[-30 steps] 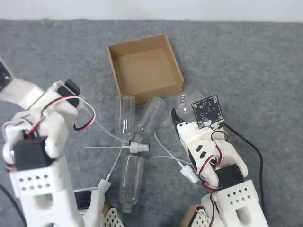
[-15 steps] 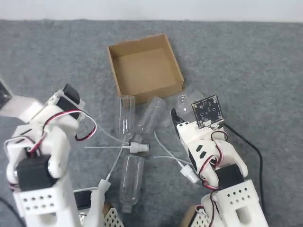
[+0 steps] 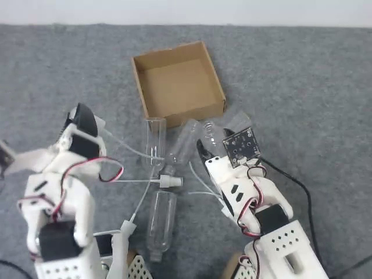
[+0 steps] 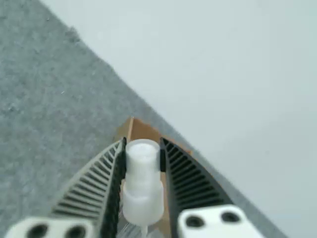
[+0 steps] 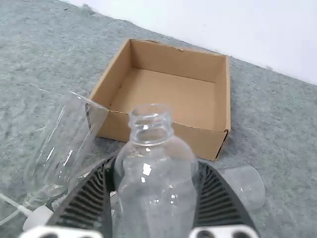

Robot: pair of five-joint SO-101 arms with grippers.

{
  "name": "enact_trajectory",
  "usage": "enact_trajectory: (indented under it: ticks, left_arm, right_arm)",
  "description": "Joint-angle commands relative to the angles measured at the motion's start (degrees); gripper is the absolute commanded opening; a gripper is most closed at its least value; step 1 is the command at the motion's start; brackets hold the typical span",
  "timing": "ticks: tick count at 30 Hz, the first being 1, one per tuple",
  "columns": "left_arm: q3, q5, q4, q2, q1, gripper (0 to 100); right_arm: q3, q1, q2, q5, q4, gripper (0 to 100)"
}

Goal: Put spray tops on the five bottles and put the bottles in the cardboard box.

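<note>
We've got L gripper [image 4: 142, 147] clamped on a spray top [image 4: 142, 171]; R gripper [image 5: 154, 169] clamped round a clear bottle [image 5: 152, 148], neck twd the cardboard box [image 5: 178, 60].

1. The worktop [image 3: 308, 75] is covered in grey, felt-like matting.
2. An open cardboard box [image 3: 185, 110] sits toward the far side (opening upward).
3. In front of it, a clear bottle [image 3: 154, 142] and a second bottle [image 3: 183, 141] lie side by side.
4. A third bottle [image 3: 161, 224] lies nearer the front edge.
5. A spray top [image 3: 172, 181] with its thin tube rests between them, and another spray top [image 3: 127, 227] lies beside the third bottle.
</note>
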Motion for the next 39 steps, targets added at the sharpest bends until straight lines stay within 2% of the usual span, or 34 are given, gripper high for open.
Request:
enact_trajectory:
  ticks: [1,5,12,15,19,29,39]
  left_arm:
    - [2.42,0.53,-3.60,-8.26,0.00,1]
    - [5.14,0.70,-5.36,-11.96,0.00,1]
    - [10.77,9.58,-8.88,-14.42,0.09,1]
    - [11.91,12.13,-8.70,-15.91,0.09,1]
    - [12.88,12.22,-8.53,-18.73,0.09,1]
    - [16.31,12.22,-8.79,-25.93,0.26,1]
    - [16.66,12.13,-8.53,-26.02,0.53,1]
  right_arm:
    - [-0.97,-0.92,-1.80,0.18,-1.54,2.8]
    - [-0.97,-0.92,-1.80,0.18,-1.54,2.8]
    - [-0.88,-1.01,-1.80,0.35,-2.33,2.8]
    - [0.18,-2.07,-1.80,4.84,-3.38,2.8]
    - [2.81,-4.97,-1.89,11.34,-6.46,2.7]
    - [4.84,-5.67,-1.89,15.12,-8.40,2.7]
    - [5.01,-5.76,-1.89,23.03,-8.40,2.8]
